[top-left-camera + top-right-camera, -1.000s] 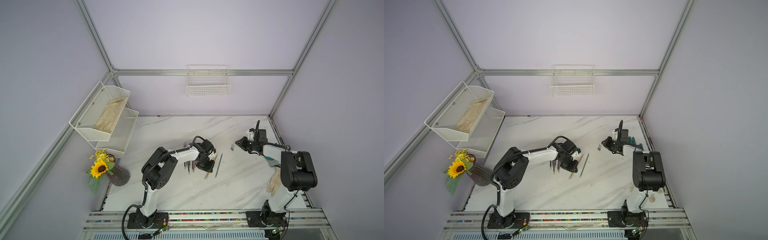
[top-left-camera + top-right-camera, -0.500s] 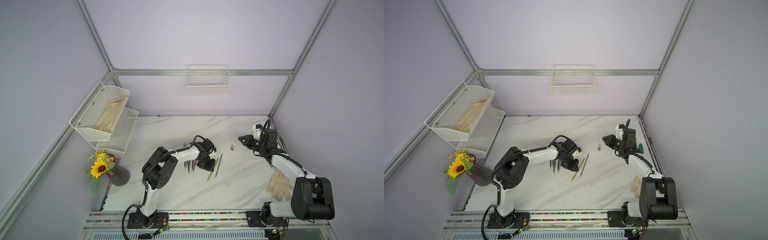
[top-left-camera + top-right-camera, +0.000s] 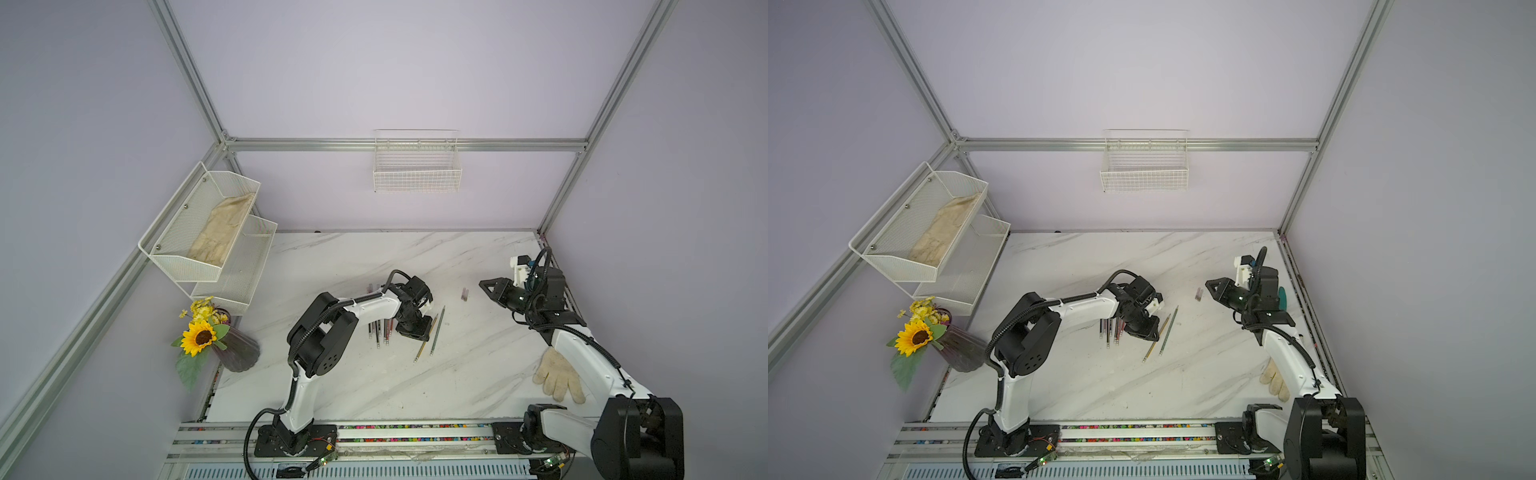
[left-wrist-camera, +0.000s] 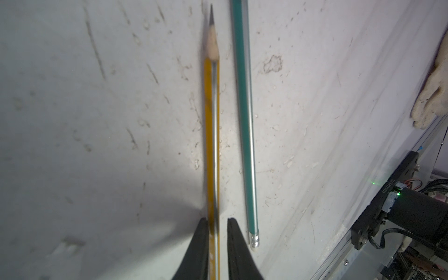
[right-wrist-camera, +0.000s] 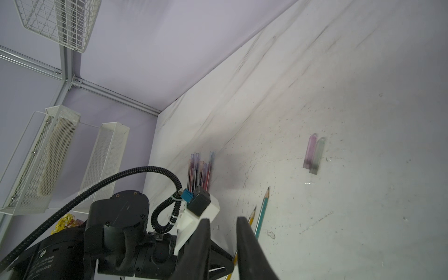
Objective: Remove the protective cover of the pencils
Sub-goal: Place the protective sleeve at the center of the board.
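The left gripper [image 4: 217,220], jaws narrow, straddles a yellow pencil [image 4: 212,133] lying on the marble table [image 4: 97,121] beside a green pencil [image 4: 245,121]; actual pinch unclear. Capped pencils [image 5: 194,169] lie alongside. The right gripper [image 5: 223,219] hovers empty, slightly parted, near two loose caps [image 5: 314,154].

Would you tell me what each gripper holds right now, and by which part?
Left fingers straddle the yellow wooden pencil toward its blunt end, with a gap showing; a true grip cannot be told. Right gripper holds nothing.

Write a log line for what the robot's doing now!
left gripper: astride yellow pencil, grip unclear | right gripper: empty, open | loose caps: two
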